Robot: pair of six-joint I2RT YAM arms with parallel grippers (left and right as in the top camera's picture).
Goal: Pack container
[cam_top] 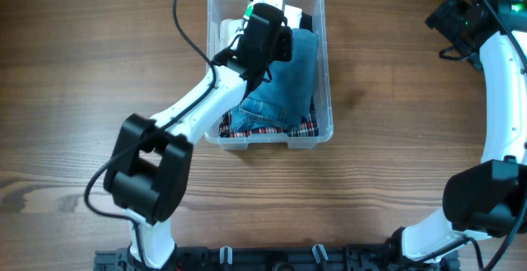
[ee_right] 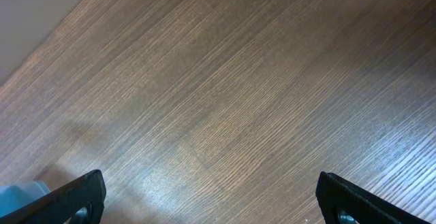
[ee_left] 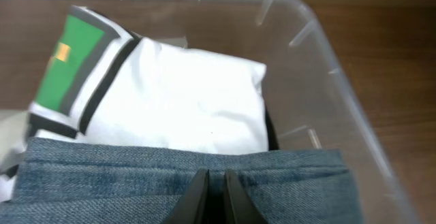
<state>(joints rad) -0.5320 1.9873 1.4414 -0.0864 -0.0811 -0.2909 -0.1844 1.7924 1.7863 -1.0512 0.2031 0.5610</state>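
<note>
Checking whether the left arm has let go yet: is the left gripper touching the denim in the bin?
Touching. In the left wrist view the left gripper, fingers nearly closed, rests its tips directly on the folded denim inside the container.

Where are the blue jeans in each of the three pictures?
Overhead: the blue jeans lie in the container, top centre, under the left gripper.
Left wrist: the jeans fill the bottom edge, in front of a white garment.
Right wrist: not in it; only the wooden table shows.
Shared landmark: the container's clear wall.
</note>
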